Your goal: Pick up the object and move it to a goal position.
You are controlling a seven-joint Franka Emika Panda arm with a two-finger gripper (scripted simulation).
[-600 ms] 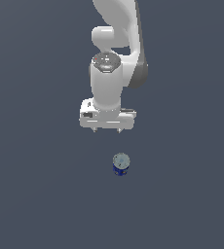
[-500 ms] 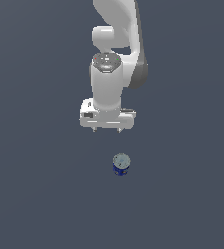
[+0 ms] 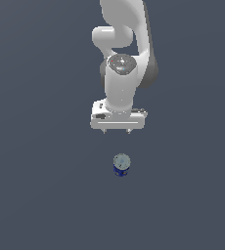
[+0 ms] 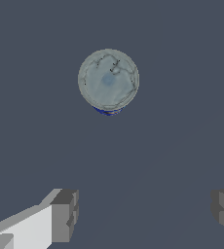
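Nearest in the exterior view we have the can, small, upright on the dark grey desk, dark blue body with a pale silvery round top. It stands alone, apart from everything, a bit to the exterior view's right of centre. The wrist view shows the can almost straight from above: mostly lid, only a sliver of blue wall peeking out.

Farther back hangs the white gripper, above the desk and clear of the can, not touching it. Its jaws stand wide apart (wrist view shows the two fingers with bare desk between them) and hold nothing.

Handling, as we judge it: a rigid, light can, smooth curved wall so probably a bit slippery, and easy to tip if nudged on one side. We'd take it across the blue body, mid-height, jaws centred over the lid and closing evenly on opposite sides. The opening looks well wider than the can.

No goal marker visible.
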